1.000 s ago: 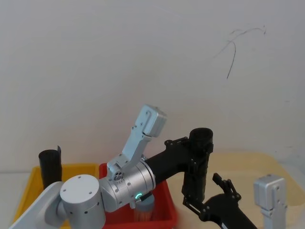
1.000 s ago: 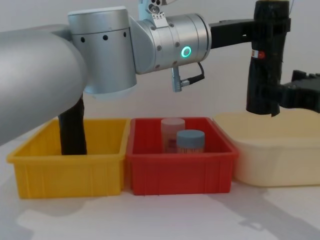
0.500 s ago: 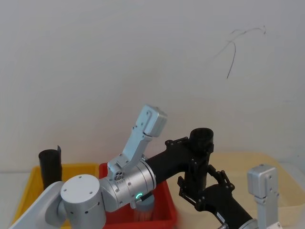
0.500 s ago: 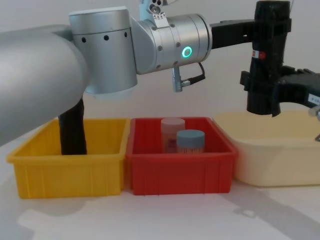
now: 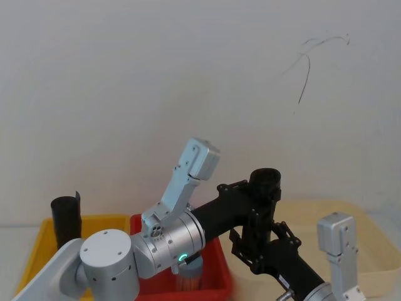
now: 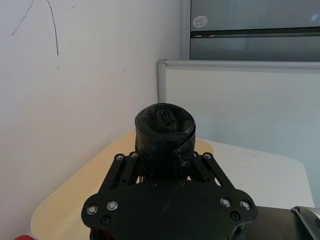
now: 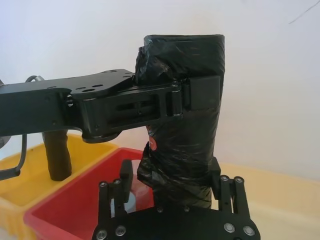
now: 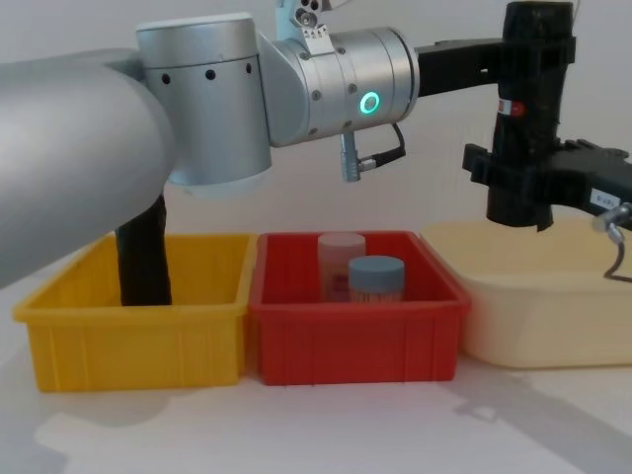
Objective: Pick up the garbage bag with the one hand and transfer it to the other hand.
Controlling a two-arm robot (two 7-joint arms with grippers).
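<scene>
Clamping the black cylindrical plastic garbage bag roll [image 8: 531, 126]: left hand [image 6: 163, 159]; right hand [image 7: 170, 175], from 3 o'clock, spread apart around its lower part.

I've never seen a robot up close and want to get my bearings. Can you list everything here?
Roll of garbage bags: one, black with a red-and-white label, held upright in the air above the cream tub.
Second roll: one, black, standing in the yellow bin.
Yellow bin: one, on the table's left.
Red bin: one, in the middle.
Cream tub: one, on the right.
Jars: two, in the red bin, one clear, one blue-lidded.
Table: one, white.
Left hand: one, black on a silver arm, clamped on the held roll's upper part.
Right hand: one, black, open around its lower part.
</scene>
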